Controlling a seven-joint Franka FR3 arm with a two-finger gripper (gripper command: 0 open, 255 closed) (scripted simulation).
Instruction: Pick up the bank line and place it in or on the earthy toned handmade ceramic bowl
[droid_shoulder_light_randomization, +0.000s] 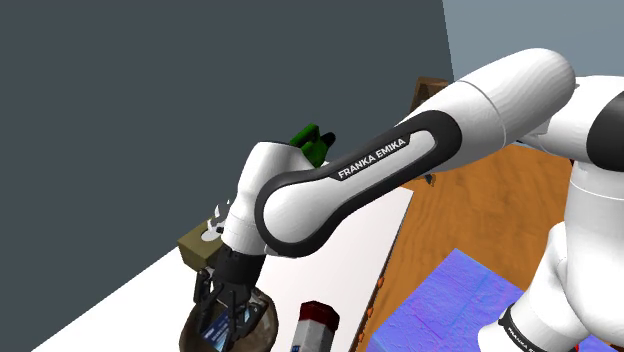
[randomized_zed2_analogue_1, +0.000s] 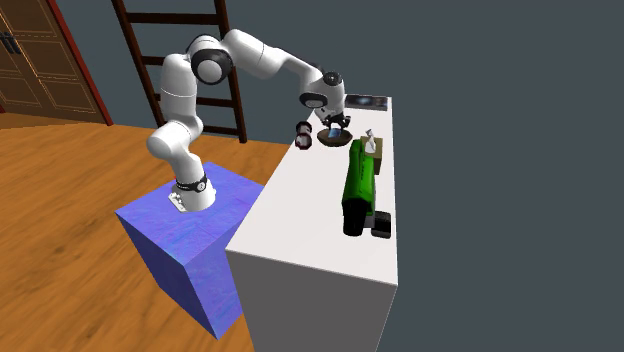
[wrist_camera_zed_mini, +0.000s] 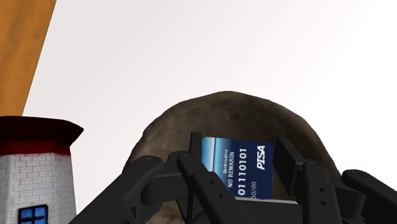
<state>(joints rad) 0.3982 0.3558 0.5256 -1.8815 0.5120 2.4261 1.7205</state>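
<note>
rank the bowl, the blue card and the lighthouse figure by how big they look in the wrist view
1. brown bowl, clearly largest.
2. lighthouse figure.
3. blue card. The picture's edge cuts the lighthouse, and the fingers cover part of the card.

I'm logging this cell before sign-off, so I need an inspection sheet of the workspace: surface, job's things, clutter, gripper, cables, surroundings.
Surface: white table, flat top.
Job's things: blue bank card upright over the brown bowl.
Clutter: lighthouse figurine beside the bowl; green vehicle and olive box farther along the table.
Grippers: black gripper open around the bank card.
Cables: nothing seen.
Surroundings: wood floor, ladder, grey wall, blue stand.
</note>
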